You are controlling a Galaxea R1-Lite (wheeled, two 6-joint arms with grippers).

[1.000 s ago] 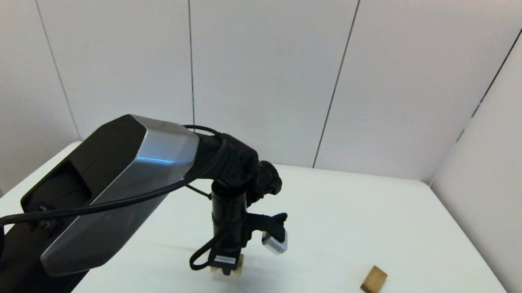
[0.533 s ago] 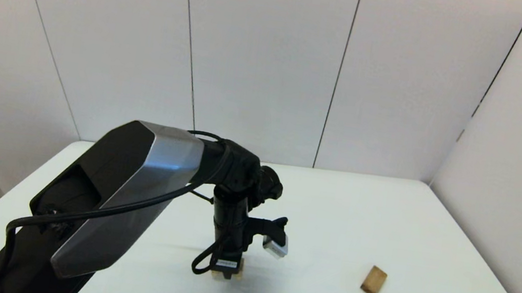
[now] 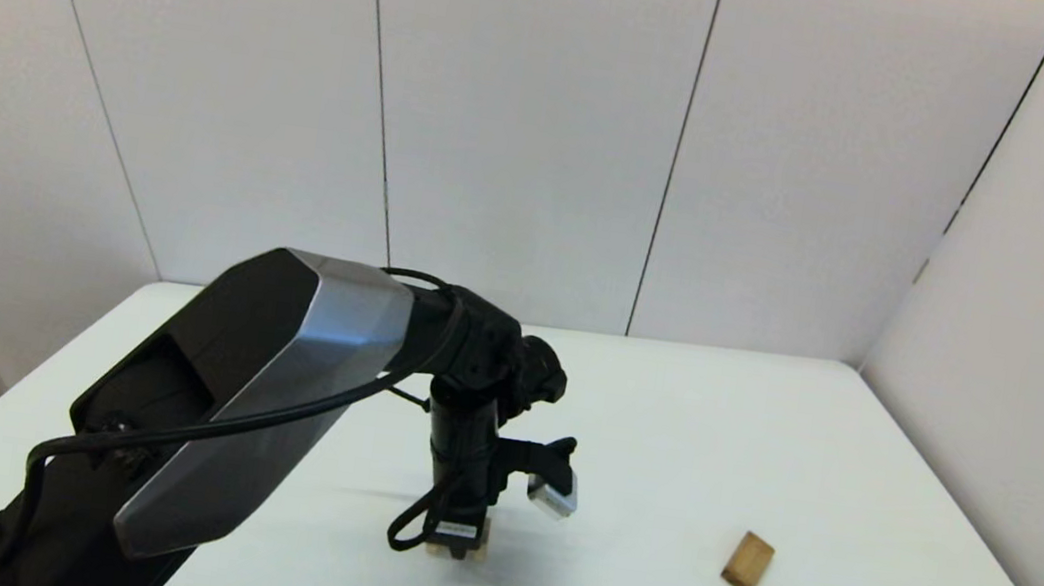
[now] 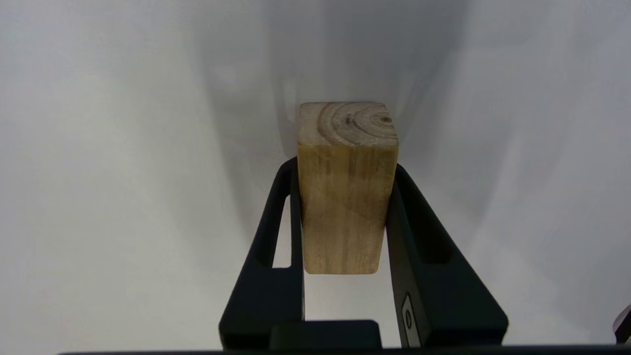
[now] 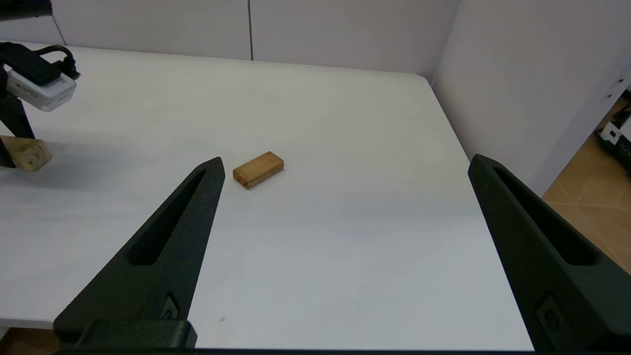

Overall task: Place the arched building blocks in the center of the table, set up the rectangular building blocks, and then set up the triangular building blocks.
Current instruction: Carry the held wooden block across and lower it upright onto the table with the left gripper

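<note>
Plain white worktop [image 3: 716, 430], pretty bare. A tan wooden slab [image 3: 748, 563] lies flat out at about 4 o'clock, well apart from the pale block [image 3: 478, 537] near the middle.

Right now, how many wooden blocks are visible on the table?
2. The arched block is gripped in the left hand near the table's middle. The rectangular block lies flat to its right. The triangular block isn't visible; it may be hidden.

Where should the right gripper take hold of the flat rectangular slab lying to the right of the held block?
Probably across the two long side faces of the rectangular slab, coming straight down from above. It lies flat on the table, its broad face up, nothing beside it; the right gripper is already open.
</note>
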